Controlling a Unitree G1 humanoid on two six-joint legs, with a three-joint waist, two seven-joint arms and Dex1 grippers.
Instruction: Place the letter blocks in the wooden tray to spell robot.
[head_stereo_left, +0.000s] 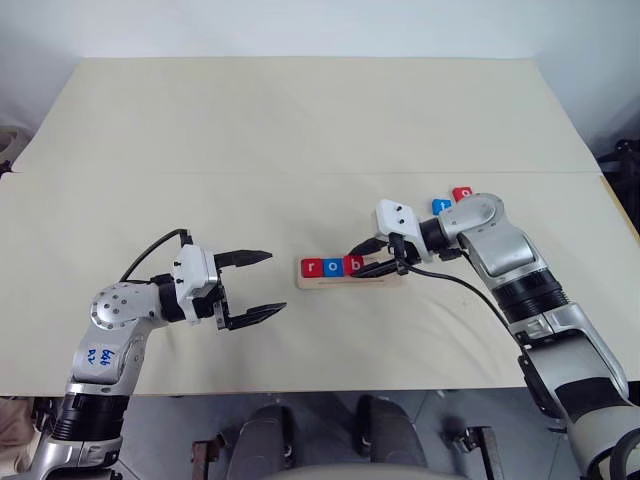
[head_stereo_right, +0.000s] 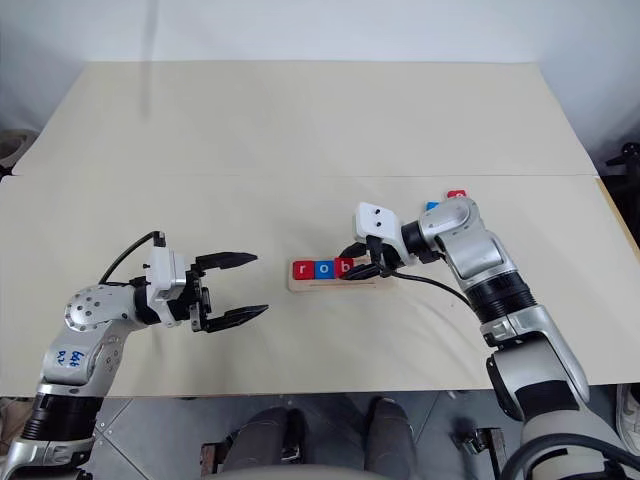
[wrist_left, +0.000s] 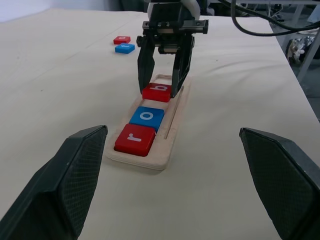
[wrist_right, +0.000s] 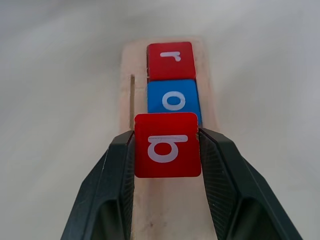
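Red r (wrist_left: 135, 139) and blue o (wrist_left: 147, 118) sat in the wooden tray (wrist_left: 170, 145); the right gripper (wrist_right: 167, 150) clamped the b (wrist_right: 167, 145) over it, the left gripper (head_stereo_left: 250, 285) gaped empty, and two blocks (wrist_left: 121, 44) waited on the desk (wrist_left: 60, 75).

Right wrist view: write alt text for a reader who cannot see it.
The right gripper holds a red b block between its two black fingers, above the wooden tray. Beyond it, a blue o block and a red r block already sit in the tray.
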